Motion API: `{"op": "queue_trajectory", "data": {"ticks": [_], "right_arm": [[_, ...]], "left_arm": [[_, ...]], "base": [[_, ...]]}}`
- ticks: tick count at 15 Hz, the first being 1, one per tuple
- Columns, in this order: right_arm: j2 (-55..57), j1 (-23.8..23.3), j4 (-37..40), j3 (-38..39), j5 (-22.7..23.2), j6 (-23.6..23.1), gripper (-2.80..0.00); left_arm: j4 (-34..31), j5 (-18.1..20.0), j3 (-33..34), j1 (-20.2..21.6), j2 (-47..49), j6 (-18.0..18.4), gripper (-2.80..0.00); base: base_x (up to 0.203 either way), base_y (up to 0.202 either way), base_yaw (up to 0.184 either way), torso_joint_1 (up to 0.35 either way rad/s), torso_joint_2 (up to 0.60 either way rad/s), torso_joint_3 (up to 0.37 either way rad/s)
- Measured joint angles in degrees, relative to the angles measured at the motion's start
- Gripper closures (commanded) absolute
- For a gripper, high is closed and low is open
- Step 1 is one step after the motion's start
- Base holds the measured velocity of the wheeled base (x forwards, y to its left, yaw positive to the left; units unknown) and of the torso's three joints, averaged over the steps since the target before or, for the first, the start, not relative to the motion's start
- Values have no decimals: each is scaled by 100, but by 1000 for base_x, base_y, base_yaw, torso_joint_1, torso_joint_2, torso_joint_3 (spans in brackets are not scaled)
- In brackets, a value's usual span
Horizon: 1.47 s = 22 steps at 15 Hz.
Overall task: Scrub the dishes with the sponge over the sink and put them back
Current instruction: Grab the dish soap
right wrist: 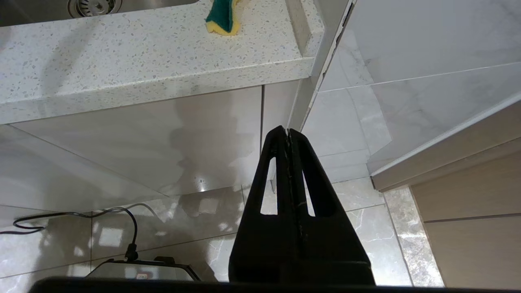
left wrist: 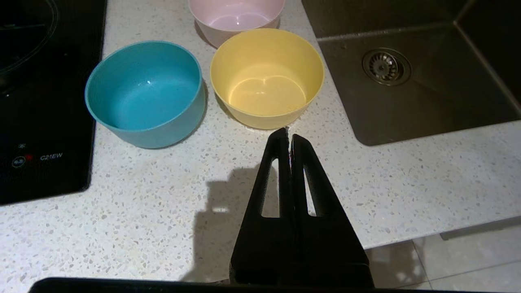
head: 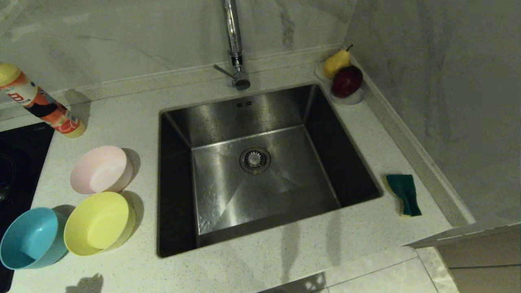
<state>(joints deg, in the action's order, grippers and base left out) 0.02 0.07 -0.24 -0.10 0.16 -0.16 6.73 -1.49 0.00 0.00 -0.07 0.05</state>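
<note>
Both end effectors, left (left wrist: 289,132) and right (right wrist: 287,131), fully closed, empty.

- The sink (head: 260,171) sits sunk in the speckled pale countertop (head: 366,228), its round drain strainer (head: 255,159) at the middle and two overflow slots on the back wall.
- A chrome tap (head: 235,44) rises behind the basin.
- Left of the sink stand three bowls: the pink bowl (head: 101,169) farthest back, the yellow bowl (head: 99,223) just in front of it, the blue bowl (head: 32,238) beside the yellow one.
- The sponge (head: 403,194) lies green face up on the counter right of the sink.
- A yellow pear (head: 336,63) and a dark red apple (head: 346,81) rest on a white dish (head: 353,99) in the back right corner.
- A bottle (head: 40,101) with an orange label stands at the back left, beside a black cooktop (head: 20,162).
</note>
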Motion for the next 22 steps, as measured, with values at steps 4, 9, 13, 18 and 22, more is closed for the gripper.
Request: {"op": "queue_trajectory", "data": {"ticks": [4,9,13,18,22], "right_arm": [[0,0,2,0,0,0,0],[0,0,2,0,0,2,0],[0,0,0,0,0,0,0],[0,0,0,0,0,2,0],[0,0,0,0,0,0,0]], "left_arm": [[69,-175,-461,0,67,87,0],[-82,-676,-2512,72,1409,-145,0],[99,-968,-4008,487,3396,-728,0],[365,-1182,-5618,1344,5963,-1632,0],[1144,-1327,-5826,1596,7686,-1855,0]], "base": [[0,0,0,0,0,0],[0,0,0,0,0,0],[0,0,0,0,0,0],[0,0,0,0,0,0],[0,0,0,0,0,0]]}}
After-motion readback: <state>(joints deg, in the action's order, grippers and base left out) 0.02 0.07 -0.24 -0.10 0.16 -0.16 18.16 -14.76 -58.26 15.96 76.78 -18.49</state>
